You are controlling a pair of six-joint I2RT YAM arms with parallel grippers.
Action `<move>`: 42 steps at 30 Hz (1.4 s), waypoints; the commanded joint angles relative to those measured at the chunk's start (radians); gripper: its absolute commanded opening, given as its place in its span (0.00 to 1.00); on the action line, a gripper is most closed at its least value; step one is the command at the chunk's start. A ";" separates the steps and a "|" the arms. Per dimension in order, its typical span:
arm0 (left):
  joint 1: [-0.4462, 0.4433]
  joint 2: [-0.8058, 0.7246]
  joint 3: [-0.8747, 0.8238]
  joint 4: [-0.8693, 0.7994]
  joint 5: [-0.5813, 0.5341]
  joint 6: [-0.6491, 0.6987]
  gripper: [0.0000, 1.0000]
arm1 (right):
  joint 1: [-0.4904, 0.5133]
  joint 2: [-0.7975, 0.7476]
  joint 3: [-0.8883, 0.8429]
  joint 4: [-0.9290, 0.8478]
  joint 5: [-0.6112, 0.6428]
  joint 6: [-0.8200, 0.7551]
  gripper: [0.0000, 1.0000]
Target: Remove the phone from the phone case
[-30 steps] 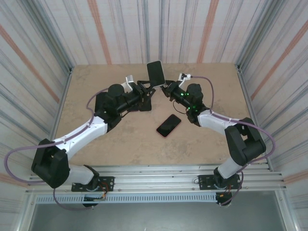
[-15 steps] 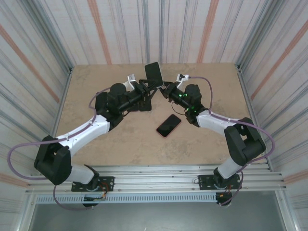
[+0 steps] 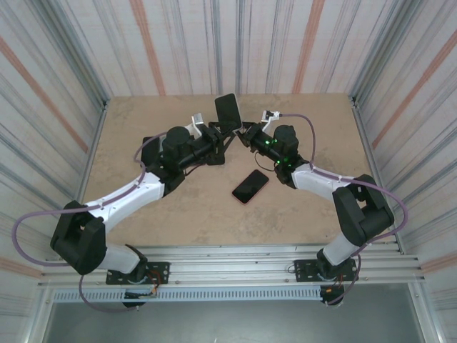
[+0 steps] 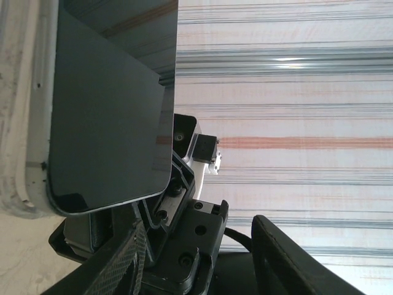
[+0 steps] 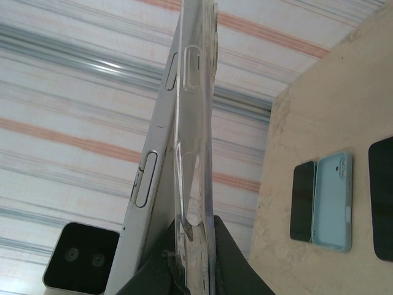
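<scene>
Top external view shows both arms meeting over the far middle of the sandy brown table. Between them a silver phone with a dark glass front stands up on its end in the air. I think it is held up like that so each arm can get at it from its own side.

Right wrist view looks at the silver phone from its thin side, where the long buttons are. Right next to it is the see-through plastic phone case. The right gripper has its jaws pinched tight on the bottom edge of the case, which keeps the case from moving. Low down there is a gap between phone and case, but near the top they touch. So the phone looks partly out, not all the way.

Left wrist view shows the dark glass front facing the camera. The left gripper has its jaws apart with nothing pinched between them, and the phone sits up above one finger. It seems ready to pull the phone away.

A dark phone with a pink edge lies flat on the table nearby. A light blue case lies beside a small dark phone.

I can read no names or words on anything
</scene>
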 commanded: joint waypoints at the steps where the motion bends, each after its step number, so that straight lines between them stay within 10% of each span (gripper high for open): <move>1: -0.009 -0.002 -0.035 0.023 -0.024 0.008 0.49 | -0.005 -0.043 0.005 0.060 0.018 -0.031 0.00; 42: 0.019 0.022 -0.019 0.129 -0.158 -0.071 0.43 | 0.052 -0.050 -0.062 0.127 0.093 -0.089 0.00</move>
